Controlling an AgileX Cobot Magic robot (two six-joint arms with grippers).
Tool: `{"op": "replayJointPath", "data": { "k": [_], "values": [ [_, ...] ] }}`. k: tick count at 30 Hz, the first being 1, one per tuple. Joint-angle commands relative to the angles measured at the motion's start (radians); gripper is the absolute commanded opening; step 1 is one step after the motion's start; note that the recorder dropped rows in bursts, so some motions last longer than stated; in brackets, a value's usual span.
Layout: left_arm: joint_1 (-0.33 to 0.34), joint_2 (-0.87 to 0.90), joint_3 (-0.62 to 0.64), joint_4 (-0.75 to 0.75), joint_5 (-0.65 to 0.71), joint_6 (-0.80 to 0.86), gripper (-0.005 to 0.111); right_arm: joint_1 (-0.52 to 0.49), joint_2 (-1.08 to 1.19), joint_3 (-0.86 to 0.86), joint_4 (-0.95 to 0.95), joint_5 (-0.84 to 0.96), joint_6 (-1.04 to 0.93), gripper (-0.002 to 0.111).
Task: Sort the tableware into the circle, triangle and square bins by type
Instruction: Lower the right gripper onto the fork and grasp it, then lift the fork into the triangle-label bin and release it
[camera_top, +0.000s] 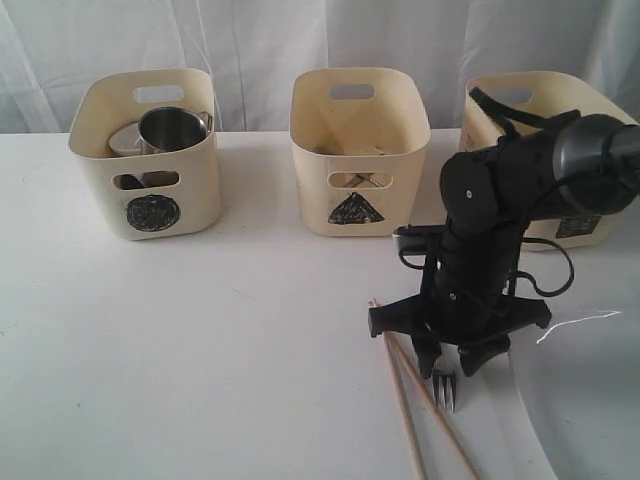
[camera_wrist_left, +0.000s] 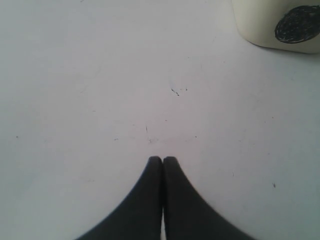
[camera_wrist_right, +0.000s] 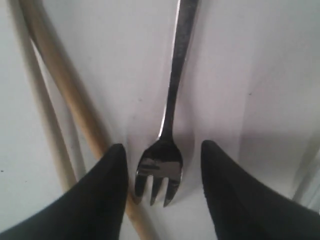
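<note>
While the right hand hovers with fingers apart, the fork lies between them on the bench, chopsticks just beside one finger; the left hand, fingers together, hangs near the circle bin.

White table, white curtain behind, thin cord at rt

The right arm hides much of the rightmost bin; the chopsticks are cut off.
</note>
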Motion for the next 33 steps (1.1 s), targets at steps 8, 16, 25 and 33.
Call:
{"op": "replayJointPath", "data": {
  "k": [8, 16, 25, 33],
  "values": [
    [-0.007, -0.005, 0.003, -0.007, 0.001, -0.003, 0.0, 0.002, 0.081, 0.004, -0.009, -0.031, -0.006, 0.017],
    [-0.007, -0.005, 0.003, -0.007, 0.001, -0.003, 0.0, 0.002, 0.074, 0.002, -0.009, -0.042, -0.037, 0.0],
    [-0.007, -0.005, 0.003, -0.007, 0.001, -0.003, 0.0, 0.002, -0.09, 0.0, 0.014, -0.035, -0.107, 0.0],
    [-0.007, -0.005, 0.003, -0.007, 0.001, -0.003, 0.0, 0.002, -0.174, 0.0, 0.016, -0.012, -0.129, 0.0]
  ]
}}
